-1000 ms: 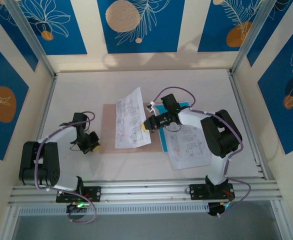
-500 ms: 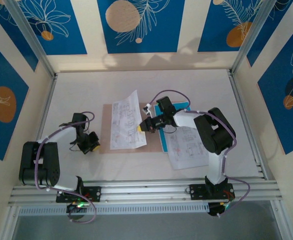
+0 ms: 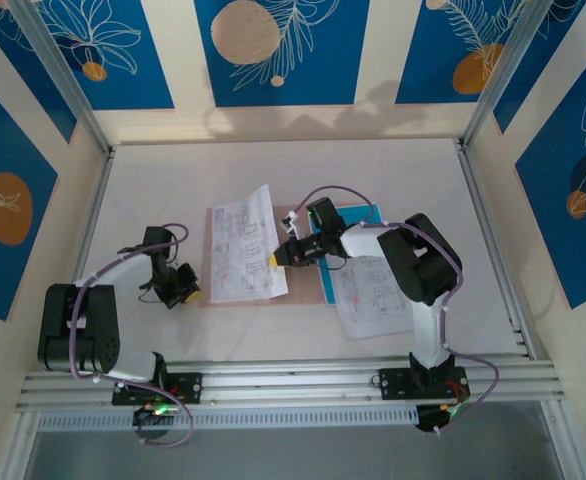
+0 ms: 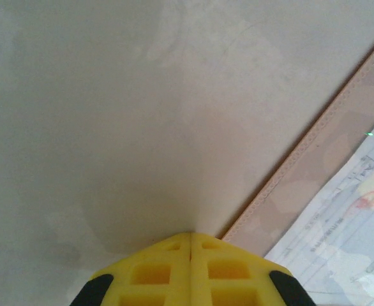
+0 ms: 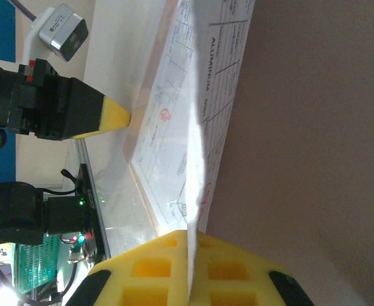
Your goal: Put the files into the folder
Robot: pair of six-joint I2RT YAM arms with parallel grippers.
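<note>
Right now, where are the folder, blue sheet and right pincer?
folder (image 3: 308,286), top view, bare near-right patch
blue sheet (image 3: 363,213), top view, far edge
right pincer (image 3: 276,258), top view, yellow tips gripping printed sheet (image 3: 243,250)

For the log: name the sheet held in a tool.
The printed sheet over the folder, pinched by the right tool; the other printed sheet lies free.

Left end effector (image 3: 188,293) and right end effector (image 3: 274,258) are both pinched fully closed
</note>
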